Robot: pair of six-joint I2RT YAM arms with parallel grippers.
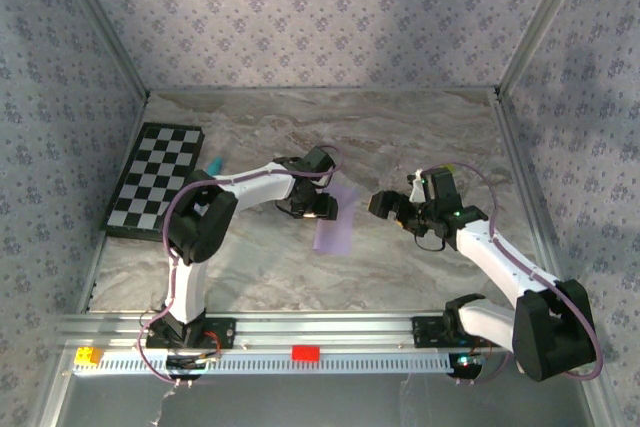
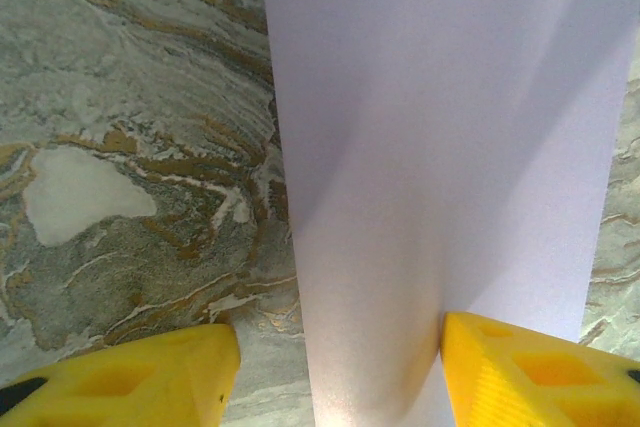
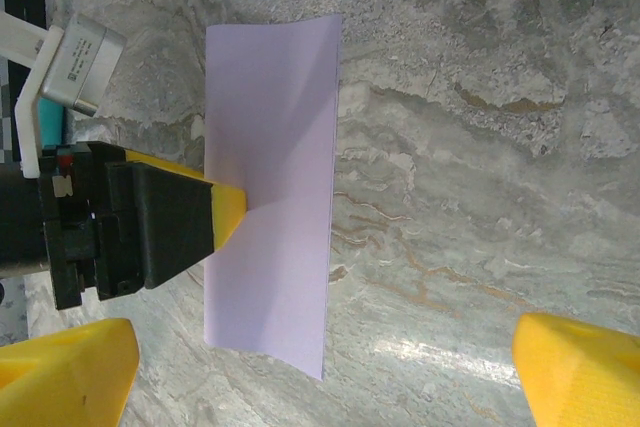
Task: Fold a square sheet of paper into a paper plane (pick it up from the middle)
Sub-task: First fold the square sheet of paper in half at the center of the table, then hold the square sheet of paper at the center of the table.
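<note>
Top: rests left hand (image 1: 320, 211) on square sheet of paper (image 1: 336, 233), counter (image 1: 420, 132) centre; right hand (image 1: 383, 205) at 3 o'clock. Left wrist: straddles sheet, fingers (image 2: 540, 372) apart, unclamped. Right wrist: hovers spread wide, empty; bare counter past sheet's 3 o'clock edge.

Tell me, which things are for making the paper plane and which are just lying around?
For the job: lilac paper, left tool, right tool.
Just lying about: checkerboard, teal pen, yellow block, red block.
</note>
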